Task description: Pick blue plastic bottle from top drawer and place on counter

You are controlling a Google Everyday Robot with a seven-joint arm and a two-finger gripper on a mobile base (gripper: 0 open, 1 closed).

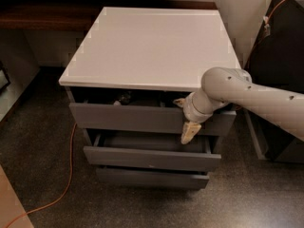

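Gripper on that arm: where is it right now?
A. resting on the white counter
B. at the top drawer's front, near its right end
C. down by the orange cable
B: the gripper is at the front of the top drawer, near its right end, just below the counter edge.

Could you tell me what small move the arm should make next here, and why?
Probably draw the top drawer a little further out. The gripper sits against the right part of its front, below the counter edge, and the drawer is open only a narrow gap. The blue plastic bottle cannot be made out in it, and there seems too little room to reach in.
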